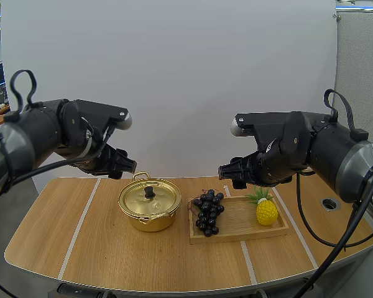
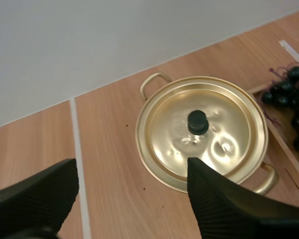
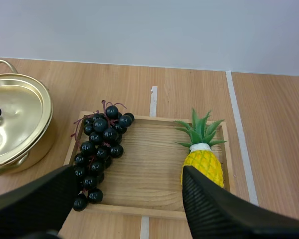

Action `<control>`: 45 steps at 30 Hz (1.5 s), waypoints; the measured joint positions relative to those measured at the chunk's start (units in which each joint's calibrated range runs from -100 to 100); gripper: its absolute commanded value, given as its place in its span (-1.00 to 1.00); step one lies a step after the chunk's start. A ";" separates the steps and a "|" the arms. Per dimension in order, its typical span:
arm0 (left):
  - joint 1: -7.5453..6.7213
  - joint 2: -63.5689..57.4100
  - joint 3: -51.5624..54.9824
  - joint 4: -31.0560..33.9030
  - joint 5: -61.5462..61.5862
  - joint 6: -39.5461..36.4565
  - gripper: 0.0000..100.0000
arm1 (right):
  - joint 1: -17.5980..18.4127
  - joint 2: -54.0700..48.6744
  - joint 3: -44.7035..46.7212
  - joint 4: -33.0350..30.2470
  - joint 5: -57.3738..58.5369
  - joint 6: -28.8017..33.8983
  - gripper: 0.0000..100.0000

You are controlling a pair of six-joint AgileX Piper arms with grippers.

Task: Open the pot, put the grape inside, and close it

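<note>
— How is your left hand (image 2: 132,167) sitting?

— I'm holding it spread wide, ribbed faces turned to each other. It's hovering above the worktop (image 1: 99,248), just to the left of the pot (image 1: 150,220), and touching nothing.

— And the lid?

— The lid (image 2: 209,144) is lying closed on the gold pot, with its black knob (image 2: 198,122) standing upright at the middle. In the left wrist view the knob is sitting off toward one finger, not between the two. So I'm judging that I need to centre over it before coming down. Then I'm planning to pinch the knob squarely and lift straight up, so the lid isn't dragging the pot along.

— Right hand?

— My right hand (image 3: 128,172) is also spread, hanging over the wooden tray (image 3: 149,169) and apart from everything on it. The grapes (image 3: 99,144) are lying along the tray's pot-side edge, and a toy pineapple (image 3: 203,167) is lying at the other end. I'm reckoning the bunch wants a grip across its thick middle once the lid is off.
</note>
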 measured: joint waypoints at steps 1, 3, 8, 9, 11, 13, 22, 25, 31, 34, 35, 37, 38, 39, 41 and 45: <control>0.00 0.39 0.00 -0.85 0.00 1.26 1.00 | 0.00 0.00 0.00 0.00 0.00 0.00 1.00; 0.00 2.09 0.00 -4.57 0.00 6.36 1.00 | 0.00 0.00 0.00 0.00 0.00 0.00 1.00; 0.00 10.11 -3.56 -12.78 2.48 17.91 1.00 | 0.00 0.00 0.00 -0.05 0.00 0.00 1.00; 0.00 11.79 -5.06 -13.06 3.65 18.61 1.00 | 0.00 0.00 0.00 -0.05 0.00 0.00 1.00; 0.00 15.02 -8.16 -13.19 6.24 19.44 1.00 | 0.00 0.00 0.00 -0.05 0.00 0.00 1.00; 0.00 18.69 -11.72 -13.19 9.01 19.93 1.00 | 0.00 0.00 0.00 -0.05 0.00 0.00 1.00; 0.00 31.93 -20.73 -13.30 15.72 21.06 1.00 | 0.00 0.00 0.00 -0.05 0.00 0.00 1.00; 0.00 34.75 -21.90 -13.19 16.55 21.06 1.00 | 0.00 0.00 0.00 -0.05 0.00 0.00 1.00; -1.29 38.65 -22.91 -11.46 16.73 21.06 1.00 | 0.00 0.00 0.00 -0.05 0.00 0.00 1.00; -2.34 39.65 -22.93 -11.05 16.18 21.06 1.00 | 0.00 0.00 0.00 -0.05 0.00 0.00 1.00; -2.60 40.02 -23.04 -11.05 15.99 20.97 1.00 | 0.00 0.00 0.00 -0.05 0.00 0.00 1.00; -3.18 41.22 -23.04 -11.05 14.27 20.73 1.00 | 0.00 0.00 0.00 -0.05 0.00 0.00 1.00; -3.18 41.69 -23.19 -11.05 13.86 20.73 1.00 | 0.00 0.00 0.00 -0.05 0.00 0.00 1.00; -3.18 42.10 -23.33 -11.05 13.41 20.73 1.00 | 0.00 0.00 0.00 -0.05 0.00 0.00 1.00; -3.18 43.43 -23.63 -10.95 12.56 20.73 1.00 | 0.00 0.00 0.00 -0.05 0.00 0.00 1.00; -3.18 45.53 -23.76 -10.95 12.56 20.73 1.00 | 0.00 0.00 0.00 -0.05 0.00 0.00 1.00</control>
